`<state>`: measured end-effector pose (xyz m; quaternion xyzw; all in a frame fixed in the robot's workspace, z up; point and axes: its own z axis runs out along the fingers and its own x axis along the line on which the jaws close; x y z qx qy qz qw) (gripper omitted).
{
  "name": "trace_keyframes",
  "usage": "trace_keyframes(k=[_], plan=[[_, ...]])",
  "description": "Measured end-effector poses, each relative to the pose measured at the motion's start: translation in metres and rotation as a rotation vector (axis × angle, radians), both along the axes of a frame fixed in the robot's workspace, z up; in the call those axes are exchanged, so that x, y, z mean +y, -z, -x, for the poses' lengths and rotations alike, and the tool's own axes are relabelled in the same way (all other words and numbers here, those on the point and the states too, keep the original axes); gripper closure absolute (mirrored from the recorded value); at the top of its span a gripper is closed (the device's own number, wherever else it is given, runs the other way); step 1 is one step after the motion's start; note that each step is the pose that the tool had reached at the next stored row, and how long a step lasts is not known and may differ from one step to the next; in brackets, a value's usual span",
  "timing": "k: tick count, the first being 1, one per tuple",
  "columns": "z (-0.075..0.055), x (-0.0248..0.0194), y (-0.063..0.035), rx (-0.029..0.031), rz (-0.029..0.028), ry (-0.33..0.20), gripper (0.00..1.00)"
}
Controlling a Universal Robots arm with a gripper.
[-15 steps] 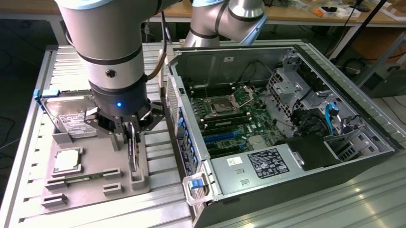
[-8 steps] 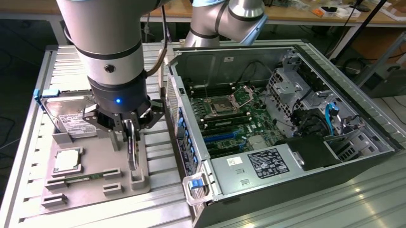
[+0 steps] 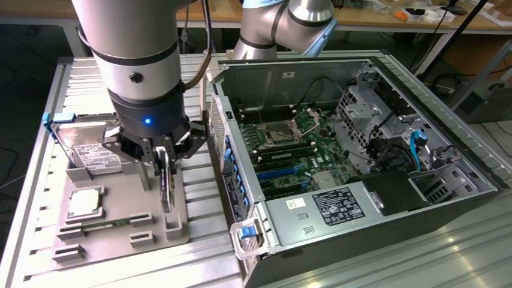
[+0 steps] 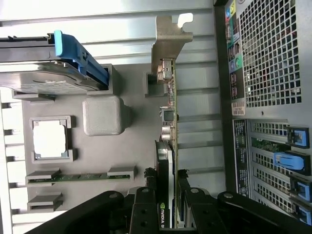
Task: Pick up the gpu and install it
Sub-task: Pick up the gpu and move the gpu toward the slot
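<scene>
The gpu (image 3: 167, 195) hangs in my gripper just above its slots in the grey holder tray (image 3: 120, 180), at the side of the tray nearest the computer case. My gripper (image 3: 164, 165) reaches straight down over it, with one finger on each side of the card, shut on it. In the wrist view the gpu (image 4: 170, 97) shows edge-on, its silvery bracket (image 4: 171, 36) at the far end. My gripper (image 4: 165, 176) straddles the black cooler part, the fingers (image 4: 147, 195) pressed against the card. The card has been lifted out of its holder.
The open computer case (image 3: 448, 198) lies at the exterior view's right, with the motherboard (image 3: 296, 156) and its expansion slots exposed. The tray carries a silver hard drive (image 3: 88, 153) with a blue handle, a processor (image 3: 84, 204) and a green memory stick (image 3: 104, 227).
</scene>
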<state>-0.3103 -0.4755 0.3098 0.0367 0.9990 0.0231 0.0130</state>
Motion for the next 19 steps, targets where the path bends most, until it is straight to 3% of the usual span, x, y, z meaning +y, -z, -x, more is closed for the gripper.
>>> trace_keyframes(k=[19], plan=[[0.000, 0.0000, -0.0213, 0.0000, 0.0000, 0.000, 0.73]])
